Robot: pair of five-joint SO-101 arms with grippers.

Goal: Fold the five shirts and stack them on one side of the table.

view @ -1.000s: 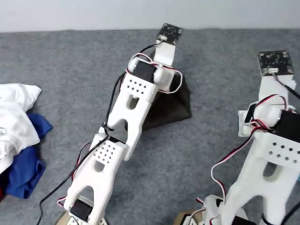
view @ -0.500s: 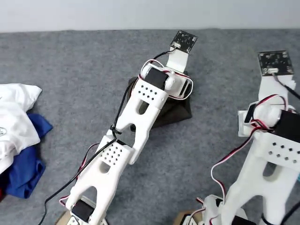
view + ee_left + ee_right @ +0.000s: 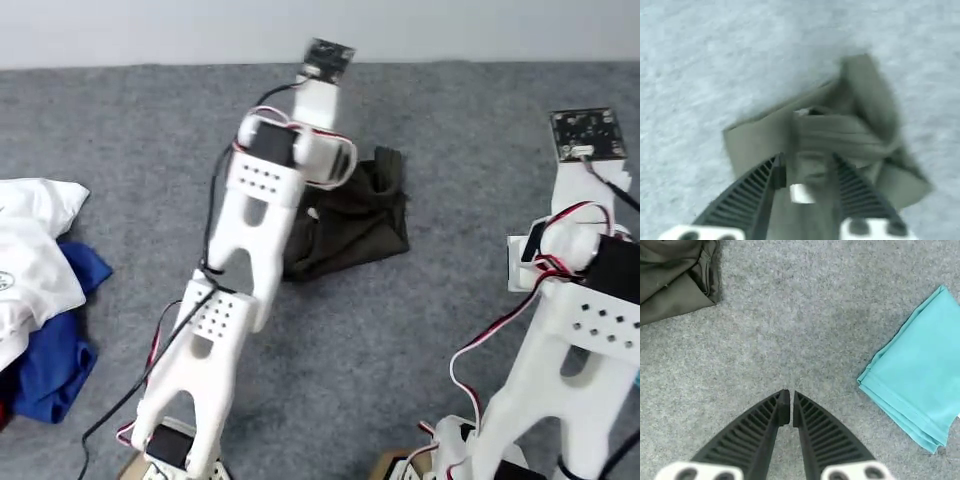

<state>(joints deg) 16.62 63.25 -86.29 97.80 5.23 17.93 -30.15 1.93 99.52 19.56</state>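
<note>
A dark olive shirt (image 3: 355, 225) lies crumpled at the middle of the grey table, one flap sticking out toward the back. My left arm (image 3: 255, 230) stretches over its left part. In the left wrist view my left gripper (image 3: 806, 159) is closing over a bunched fold of the dark shirt (image 3: 850, 125), with cloth and a white tag between the fingers. My right gripper (image 3: 790, 401) is shut with nothing in it, above bare table between the dark shirt's corner (image 3: 675, 280) and a folded teal shirt (image 3: 920, 385).
A loose pile sits at the table's left edge: a white shirt (image 3: 30, 250) on top of a blue shirt (image 3: 55, 350). The right arm (image 3: 570, 330) stands at the right side. A pale wall runs along the table's far edge.
The left arm swung right, then back left, uncovering more of the dark shirt. The right arm has not moved.
</note>
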